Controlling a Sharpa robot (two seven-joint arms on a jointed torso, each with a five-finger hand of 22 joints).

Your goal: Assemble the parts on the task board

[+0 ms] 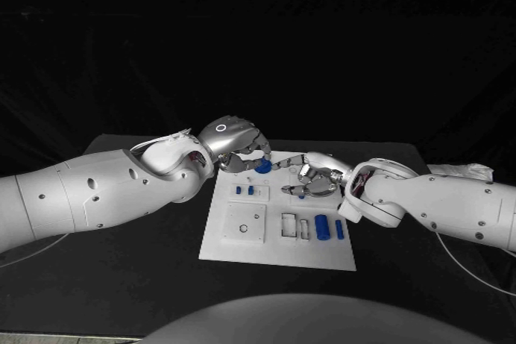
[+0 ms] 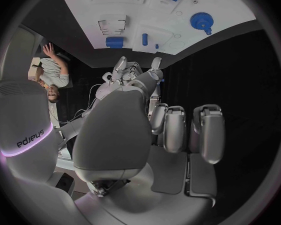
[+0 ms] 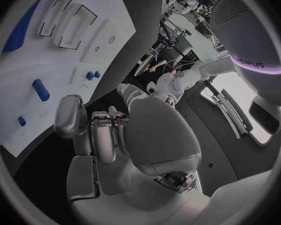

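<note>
The white task board (image 1: 231, 243) lies in the middle of the black table. A blue gear (image 1: 262, 166) sits at the board's far edge, just beside the fingertips of my left hand (image 1: 233, 144). In the left wrist view the gear (image 2: 202, 21) rests on the board, apart from my left hand (image 2: 178, 130), which holds nothing. My right hand (image 1: 318, 178) hovers over the board's far right part, above a small blue piece (image 1: 301, 197). Its fingers (image 3: 97, 135) are empty. Two small blue pegs (image 1: 244, 189) stand left of it.
A blue cylinder (image 1: 321, 226) and a thin blue bar (image 1: 340, 229) lie near the board's right edge, beside two empty slots (image 1: 290, 224). A raised white block (image 1: 246, 223) sits on the board's left part. Black table surrounds the board.
</note>
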